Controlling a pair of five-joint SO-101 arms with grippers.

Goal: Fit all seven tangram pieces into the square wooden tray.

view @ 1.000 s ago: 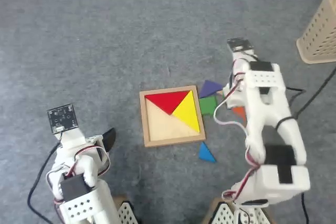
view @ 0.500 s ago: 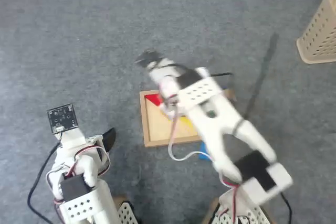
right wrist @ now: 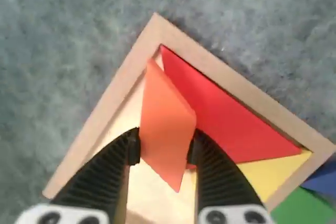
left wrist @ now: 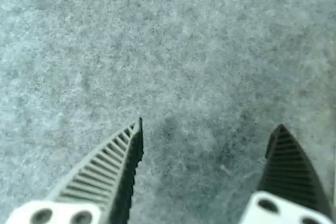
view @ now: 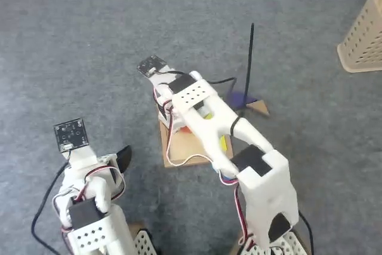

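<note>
Right end effector (right wrist: 164,145) — clenched on orange piece (right wrist: 165,119); we log it swung from beside the tray (right wrist: 107,106) to over its bare corner, placing next. Left end effector (left wrist: 207,135) — released.

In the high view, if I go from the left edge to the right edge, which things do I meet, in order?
left arm → square wooden tray → purple piece → tan basket. The right arm lies over the tray, so I leave it out.

Soft, even light, faint diffuse shadows
</note>
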